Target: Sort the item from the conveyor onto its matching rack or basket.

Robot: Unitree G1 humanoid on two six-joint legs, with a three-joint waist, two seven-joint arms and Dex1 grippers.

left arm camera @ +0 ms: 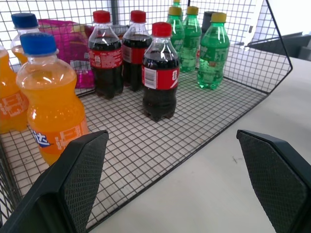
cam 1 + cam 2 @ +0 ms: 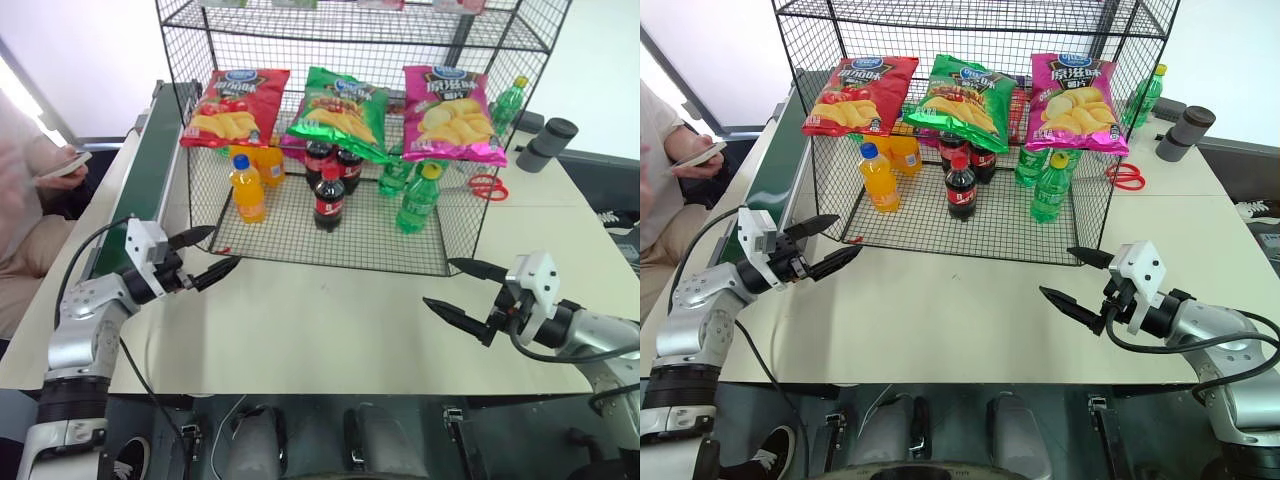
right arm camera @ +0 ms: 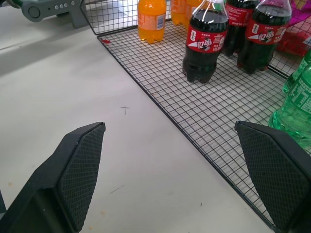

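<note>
Both arms are up over the pale table (image 2: 330, 330) and nothing is in either of them. The left gripper (image 2: 212, 254) has its two black fingers spread wide apart, pointing at the front left corner of the black wire rack (image 2: 300, 240). Over on the right, the right gripper (image 2: 458, 290) is just as wide open, hovering above bare tabletop just before the rack's front right corner.

And the green crisp bag (image 2: 338, 110)? It's in the rack, hanging at the middle of the row, with the red crisp bag (image 2: 236, 106) at its nine o'clock and the pink crisp bag (image 2: 453, 112) at its three o'clock.

Below them, on the grid floor, bottles stand upright: orange soda bottles (image 2: 247, 187) at the left, cola bottles (image 2: 330, 197) in the middle, green soda bottles (image 2: 418, 198) at the right.

The conveyor (image 2: 150, 165) runs along the rack's left side, its dark green belt bare where it shows. Beyond it, at nine o'clock, a person (image 2: 30, 200) sits holding a phone (image 2: 62, 165). Red scissors (image 2: 486, 186) lie on the table behind the rack's right side.
</note>
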